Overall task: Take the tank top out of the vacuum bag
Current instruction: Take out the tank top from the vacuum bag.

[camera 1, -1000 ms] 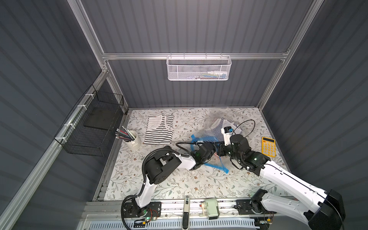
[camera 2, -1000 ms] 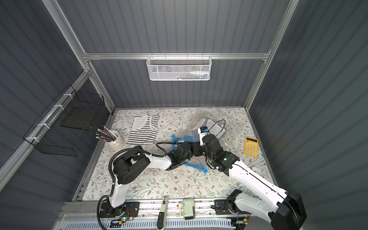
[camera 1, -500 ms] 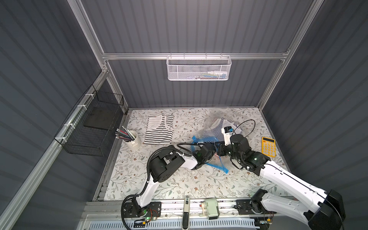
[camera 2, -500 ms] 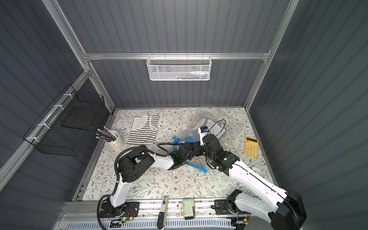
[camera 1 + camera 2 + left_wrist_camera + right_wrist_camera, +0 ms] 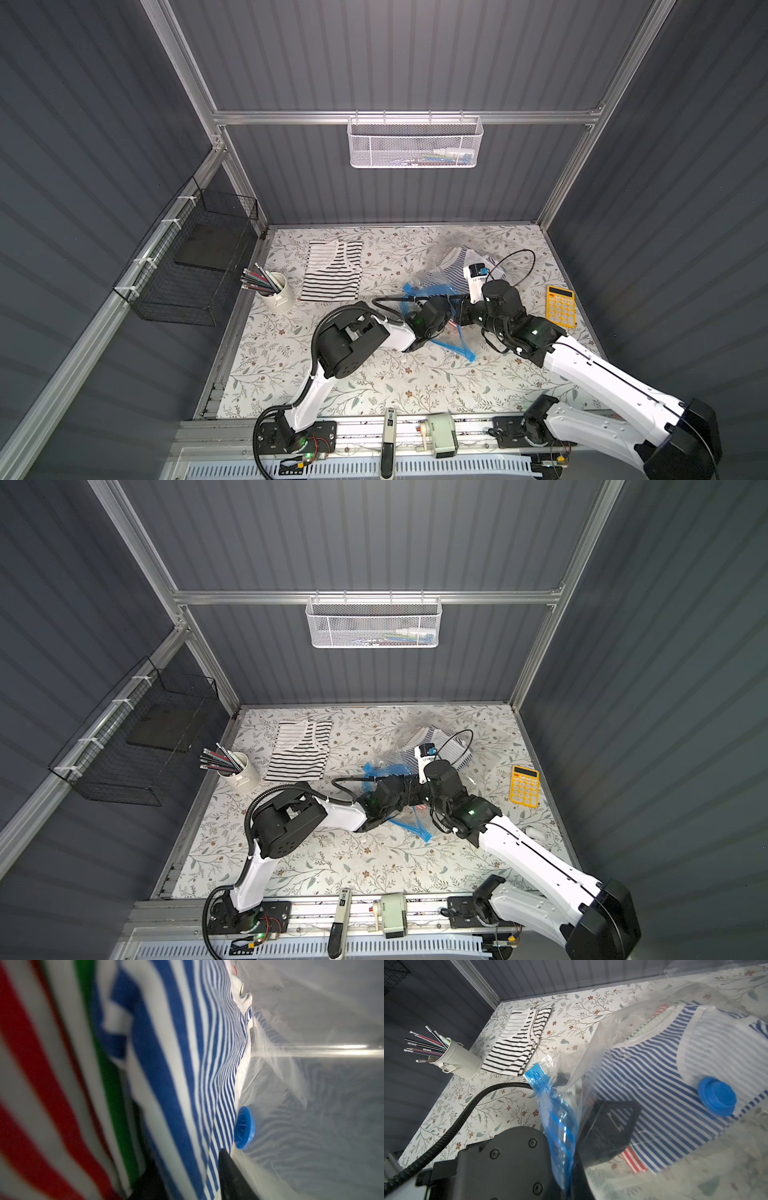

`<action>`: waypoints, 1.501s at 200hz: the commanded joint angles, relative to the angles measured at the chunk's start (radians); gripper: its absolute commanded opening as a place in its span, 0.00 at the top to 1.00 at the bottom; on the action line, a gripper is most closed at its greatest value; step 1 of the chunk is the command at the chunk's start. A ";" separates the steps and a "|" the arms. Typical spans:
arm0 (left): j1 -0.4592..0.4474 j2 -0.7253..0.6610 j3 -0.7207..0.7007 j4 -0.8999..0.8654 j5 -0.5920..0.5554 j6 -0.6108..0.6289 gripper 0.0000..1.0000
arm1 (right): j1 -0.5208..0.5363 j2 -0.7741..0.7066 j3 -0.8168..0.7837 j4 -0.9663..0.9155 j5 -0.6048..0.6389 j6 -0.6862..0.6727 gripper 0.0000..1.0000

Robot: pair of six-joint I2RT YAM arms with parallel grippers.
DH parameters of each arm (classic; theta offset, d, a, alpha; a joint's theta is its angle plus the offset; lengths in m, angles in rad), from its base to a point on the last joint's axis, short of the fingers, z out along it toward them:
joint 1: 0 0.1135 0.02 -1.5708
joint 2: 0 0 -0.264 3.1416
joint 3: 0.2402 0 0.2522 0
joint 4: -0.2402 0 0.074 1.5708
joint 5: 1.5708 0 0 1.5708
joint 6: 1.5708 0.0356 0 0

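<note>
The clear vacuum bag [image 5: 440, 253] [image 5: 612, 1028] lies right of the table's middle, its mouth facing front. My right gripper [image 5: 569, 1190] [image 5: 463, 320] is shut on the bag's blue zip strip [image 5: 556, 1118] and holds that edge up. A blue-and-white striped tank top [image 5: 654, 1068] [image 5: 187, 1064] lies inside, under the round blue valve cap [image 5: 716, 1096] [image 5: 244, 1128]. My left gripper [image 5: 187, 1184] [image 5: 405, 789] reaches in through the mouth. Its jaws stand partly open with the striped cloth between them. A red, white and green striped garment [image 5: 31, 1064] lies under the tank top.
A black-and-white striped tank top [image 5: 332, 270] lies flat at the back left. A white cup of pencils [image 5: 276, 291] stands at the left edge and a yellow calculator [image 5: 560, 309] lies at the right. A black wire basket [image 5: 187, 266] hangs on the left wall.
My left arm has pushed a little to the right, carrying its gripper further into the bag. The right arm and the held bag edge have stayed put.
</note>
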 commanded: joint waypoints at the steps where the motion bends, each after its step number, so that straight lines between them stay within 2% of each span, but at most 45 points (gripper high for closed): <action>1: 0.009 0.015 0.021 -0.011 0.003 0.019 0.57 | -0.004 -0.017 -0.009 0.000 -0.009 -0.012 1.00; 46: 0.008 -0.040 -0.027 -0.002 -0.018 0.064 0.58 | -0.006 -0.015 -0.020 0.013 -0.014 -0.006 1.00; 107: 0.010 -0.029 -0.009 0.017 -0.022 0.085 0.58 | -0.009 -0.016 -0.024 0.014 -0.009 -0.008 1.00; 189: 0.026 0.065 0.079 0.052 -0.008 0.077 0.58 | -0.012 -0.003 -0.019 0.019 -0.023 -0.008 1.00; 225: 0.028 0.104 0.116 0.023 0.013 0.035 0.59 | -0.014 0.000 -0.018 0.020 -0.022 -0.013 1.00; 239: 0.028 0.106 0.115 0.020 0.019 0.031 0.68 | -0.016 0.000 -0.017 0.020 -0.027 -0.011 1.00; 251: 0.028 0.105 0.103 0.041 0.023 0.031 0.88 | -0.018 0.000 -0.018 0.022 -0.025 -0.011 1.00; 262: 0.028 0.099 0.089 0.060 0.024 0.031 0.99 | -0.019 0.000 -0.018 0.025 -0.025 -0.011 1.00; 300: 0.037 0.051 0.078 0.057 0.050 0.094 1.00 | -0.025 0.002 0.000 0.007 -0.001 -0.014 1.00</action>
